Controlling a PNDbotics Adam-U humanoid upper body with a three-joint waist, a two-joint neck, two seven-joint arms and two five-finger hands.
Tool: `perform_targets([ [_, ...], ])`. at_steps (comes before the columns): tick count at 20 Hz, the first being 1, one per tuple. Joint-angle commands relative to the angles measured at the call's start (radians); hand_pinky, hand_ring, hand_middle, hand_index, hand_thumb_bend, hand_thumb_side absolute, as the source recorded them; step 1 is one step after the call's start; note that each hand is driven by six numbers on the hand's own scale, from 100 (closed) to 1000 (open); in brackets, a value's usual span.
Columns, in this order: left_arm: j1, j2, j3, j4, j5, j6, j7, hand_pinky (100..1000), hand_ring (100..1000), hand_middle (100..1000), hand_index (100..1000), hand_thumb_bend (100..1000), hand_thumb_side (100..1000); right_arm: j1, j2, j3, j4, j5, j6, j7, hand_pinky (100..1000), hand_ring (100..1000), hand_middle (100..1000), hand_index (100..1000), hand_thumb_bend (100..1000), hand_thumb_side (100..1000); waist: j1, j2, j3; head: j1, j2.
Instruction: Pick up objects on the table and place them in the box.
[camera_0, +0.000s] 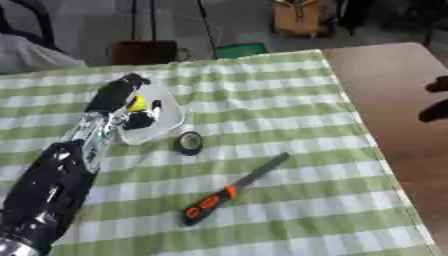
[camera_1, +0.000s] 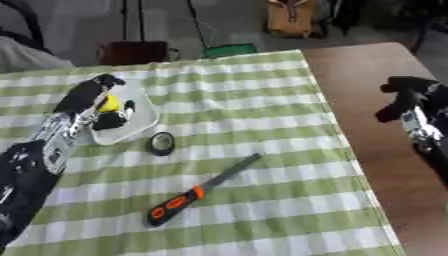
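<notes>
My left hand (camera_0: 115, 94) reaches in from the lower left and hangs over a shallow white box (camera_0: 171, 121) on the checked cloth. Its fingers are curled round a small yellow object (camera_0: 136, 104) right above the box. A black tape roll (camera_0: 189, 143) stands just in front of the box, to its right. A file with an orange and black handle (camera_0: 231, 190) lies slantwise nearer to me, handle toward the lower left. My right hand (camera_1: 404, 98) hovers over the bare brown table at the right, far from these things.
The green and white checked cloth (camera_0: 280, 100) covers most of the table, and a bare brown strip (camera_0: 394, 80) runs down its right side. Behind the far edge stand a dark box (camera_0: 143, 51), a green object (camera_0: 240, 49) and a brown bag (camera_0: 297, 17).
</notes>
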Motion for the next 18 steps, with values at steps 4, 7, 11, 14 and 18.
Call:
perform_targets([
  [4, -0.022, 0.05, 0.031, -0.123, -0.037, 0.005, 0.094, 820, 920, 910, 966, 401, 785, -0.005, -0.019, -0.009, -0.023, -0.001, -0.002, 0.003, 584, 558, 706, 791, 132, 630, -0.005, -0.022, 0.005, -0.005, -0.006],
  [7, -0.031, 0.053, 0.066, -0.191, 0.003, -0.016, 0.14, 722, 883, 870, 943, 398, 762, -0.002, -0.018, -0.011, -0.023, -0.002, -0.002, 0.001, 584, 557, 706, 791, 130, 630, -0.009, -0.025, 0.012, -0.01, -0.004],
  [11, -0.001, 0.059, 0.081, -0.297, 0.068, -0.059, 0.204, 612, 833, 816, 911, 339, 798, -0.003, -0.018, -0.013, -0.023, -0.002, -0.002, -0.002, 584, 558, 706, 793, 131, 629, -0.011, -0.025, 0.024, -0.016, -0.002],
  [14, 0.048, 0.068, 0.058, -0.373, 0.114, -0.101, 0.206, 589, 815, 797, 904, 350, 792, -0.003, -0.02, -0.015, -0.023, -0.002, -0.002, -0.003, 584, 558, 706, 793, 132, 628, -0.011, -0.026, 0.028, -0.018, -0.001],
  [18, 0.138, 0.105, -0.015, -0.476, 0.178, -0.163, 0.196, 585, 812, 786, 894, 394, 762, 0.002, -0.021, -0.02, -0.023, -0.001, -0.003, -0.009, 584, 558, 706, 793, 133, 628, -0.014, -0.028, 0.045, -0.028, 0.004],
])
